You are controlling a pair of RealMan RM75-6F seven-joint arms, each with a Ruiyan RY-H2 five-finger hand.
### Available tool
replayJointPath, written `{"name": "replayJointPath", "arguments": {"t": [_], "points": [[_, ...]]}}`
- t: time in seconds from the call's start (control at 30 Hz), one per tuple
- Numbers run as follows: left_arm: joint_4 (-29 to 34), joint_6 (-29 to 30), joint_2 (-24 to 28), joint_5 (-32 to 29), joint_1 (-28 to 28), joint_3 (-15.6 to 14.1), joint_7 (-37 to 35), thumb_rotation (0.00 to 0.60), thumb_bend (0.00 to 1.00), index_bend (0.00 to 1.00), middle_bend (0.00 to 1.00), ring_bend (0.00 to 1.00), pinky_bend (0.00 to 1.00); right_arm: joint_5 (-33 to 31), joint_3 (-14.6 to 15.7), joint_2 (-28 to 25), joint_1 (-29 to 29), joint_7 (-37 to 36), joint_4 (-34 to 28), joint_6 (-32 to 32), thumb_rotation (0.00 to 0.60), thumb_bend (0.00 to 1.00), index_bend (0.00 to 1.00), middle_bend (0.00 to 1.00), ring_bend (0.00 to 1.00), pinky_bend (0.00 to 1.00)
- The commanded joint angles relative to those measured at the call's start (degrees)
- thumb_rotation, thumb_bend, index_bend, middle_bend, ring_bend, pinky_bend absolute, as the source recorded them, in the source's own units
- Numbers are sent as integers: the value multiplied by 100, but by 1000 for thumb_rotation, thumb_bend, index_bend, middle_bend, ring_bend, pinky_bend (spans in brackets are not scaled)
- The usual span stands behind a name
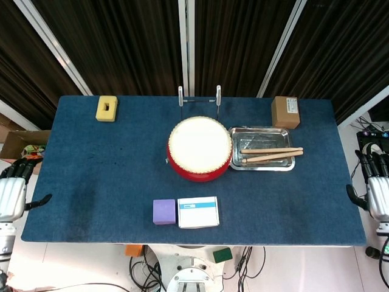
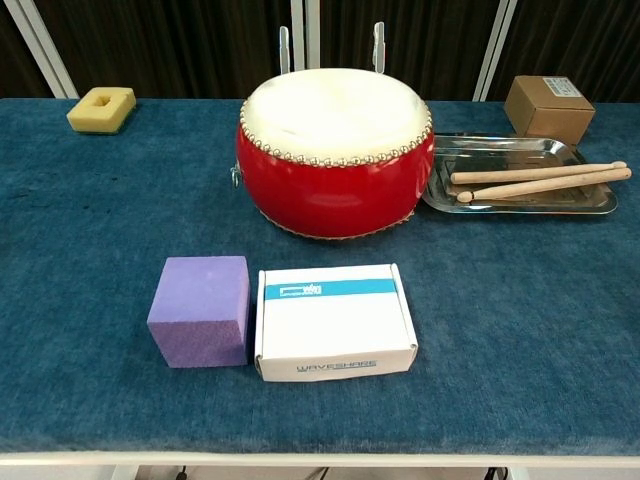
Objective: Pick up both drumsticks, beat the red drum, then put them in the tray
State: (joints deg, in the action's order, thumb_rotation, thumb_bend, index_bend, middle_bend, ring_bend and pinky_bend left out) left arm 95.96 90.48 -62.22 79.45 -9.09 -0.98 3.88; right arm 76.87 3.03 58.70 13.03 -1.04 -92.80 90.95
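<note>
The red drum [image 1: 199, 148] [image 2: 334, 150] with its pale skin stands at the table's middle. Right beside it lies the metal tray [image 1: 261, 166] [image 2: 520, 205], and both wooden drumsticks [image 1: 270, 154] [image 2: 540, 179] lie across it, side by side, their ends overhanging the right rim. My left hand [image 1: 11, 193] hangs off the table's left edge, fingers apart and holding nothing. My right hand [image 1: 377, 196] is off the right edge, also spread and empty. Neither hand shows in the chest view.
A purple cube [image 1: 164, 212] [image 2: 200, 309] and a white box [image 1: 198, 212] [image 2: 334, 320] sit at the front. A yellow sponge [image 1: 106, 108] [image 2: 101, 108] lies back left, a cardboard box [image 1: 285, 111] [image 2: 548, 108] back right. Two metal posts [image 1: 180, 95] stand behind the drum.
</note>
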Motion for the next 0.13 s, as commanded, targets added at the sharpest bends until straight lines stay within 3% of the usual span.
{"name": "replayJointPath", "arguments": {"t": [0.03,0.13], "points": [[-9,321,-106,367,296,-205,-45,600,61,187,208,143,253,390,149,90,-348,-457,331,198,600,327,62,171,34,137],[-51,449,-204,567,451,-292,-25,600,61,187,208,143,253,511,134,172,-410,-477,447,145,600,327,62,175,34,137]]}}
